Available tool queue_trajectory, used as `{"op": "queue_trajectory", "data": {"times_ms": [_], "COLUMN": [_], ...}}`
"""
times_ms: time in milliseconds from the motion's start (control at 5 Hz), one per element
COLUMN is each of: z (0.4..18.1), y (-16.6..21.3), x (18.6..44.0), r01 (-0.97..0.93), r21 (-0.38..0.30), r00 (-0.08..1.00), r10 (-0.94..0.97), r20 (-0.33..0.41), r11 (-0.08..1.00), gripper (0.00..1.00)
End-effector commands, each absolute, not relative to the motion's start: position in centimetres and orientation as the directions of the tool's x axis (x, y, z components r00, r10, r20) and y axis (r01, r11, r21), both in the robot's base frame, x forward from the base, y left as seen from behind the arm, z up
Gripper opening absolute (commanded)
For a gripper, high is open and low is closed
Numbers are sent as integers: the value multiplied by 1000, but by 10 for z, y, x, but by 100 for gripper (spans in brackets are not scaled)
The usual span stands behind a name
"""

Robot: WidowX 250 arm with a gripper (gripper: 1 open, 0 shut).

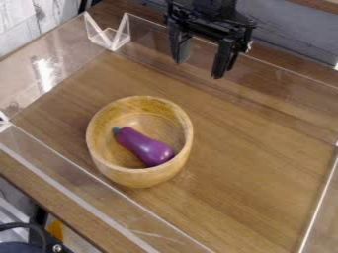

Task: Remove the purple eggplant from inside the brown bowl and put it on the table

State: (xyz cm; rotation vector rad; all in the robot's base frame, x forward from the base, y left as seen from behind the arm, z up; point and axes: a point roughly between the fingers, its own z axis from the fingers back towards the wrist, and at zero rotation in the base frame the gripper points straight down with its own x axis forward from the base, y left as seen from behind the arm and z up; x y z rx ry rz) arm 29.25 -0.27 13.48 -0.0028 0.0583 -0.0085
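Nearest: brown bowl [138, 141] cradling purple eggplant [142, 145]; beyond the bowl, jaws wide open and empty, best lowered astride the eggplant's middle.

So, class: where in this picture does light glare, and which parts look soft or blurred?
In the camera view, glare streaks the clear plastic walls at upper left; the purple eggplant carries a small highlight inside the brown bowl; the open gripper looks dark and slightly soft; the whole frame is low-resolution.
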Motion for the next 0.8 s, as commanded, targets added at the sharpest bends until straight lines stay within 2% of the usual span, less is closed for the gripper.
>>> {"op": "queue_trajectory", "data": {"times_ms": [0,200,600], "z": [134,134,146], "y": [-2,0,28], "x": [286,281,246], "r01": [-7,-22,-109], "r21": [-7,-10,-37], "r00": [997,995,991], "r10": [7,21,105], "r20": [-77,-95,-83], "r11": [1000,1000,993], "gripper": [100,100,100]}}
